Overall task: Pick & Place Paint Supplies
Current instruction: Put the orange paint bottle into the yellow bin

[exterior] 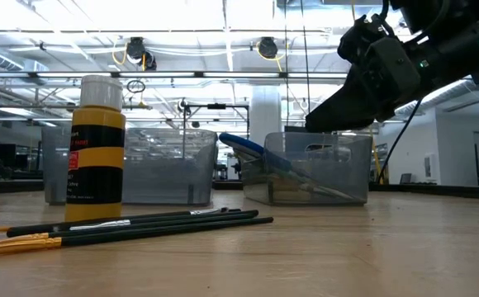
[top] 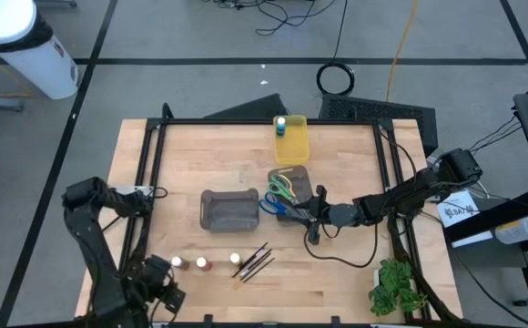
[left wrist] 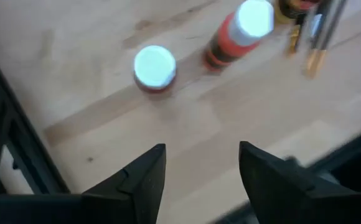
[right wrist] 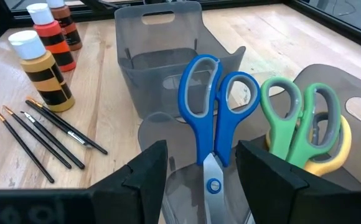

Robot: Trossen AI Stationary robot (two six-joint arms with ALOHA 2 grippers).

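Observation:
My right gripper (right wrist: pixel 202 168) is open over the right grey bin (top: pixel 293 195), one finger on each side of the blue scissors (right wrist: pixel 213 118) without touching them. The blue scissors lean with their handles on the bin's rim (exterior: pixel 244 147). Green scissors (right wrist: pixel 295 118) and yellow scissors (right wrist: pixel 333 152) lie in the same bin. Three white-capped paint bottles stand near the table's near edge: yellow-black (right wrist: pixel 43 78), orange-red (right wrist: pixel 51 38) and brown (right wrist: pixel 65 25). Thin dark brushes (top: pixel 255 261) lie beside them. My left gripper (left wrist: pixel 202 168) hovers open near the bottles (left wrist: pixel 154 67). A blue pot (top: pixel 282 125) sits in the yellow bin (top: pixel 291 146).
A second grey bin (top: pixel 229 210) stands left of the scissors' bin. A leafy green sprig (top: pixel 396 287) lies at the table's near right corner. A dark frame (top: pixel 155 164) runs along the table's edges. Bare wood shows between the bins and the bottles.

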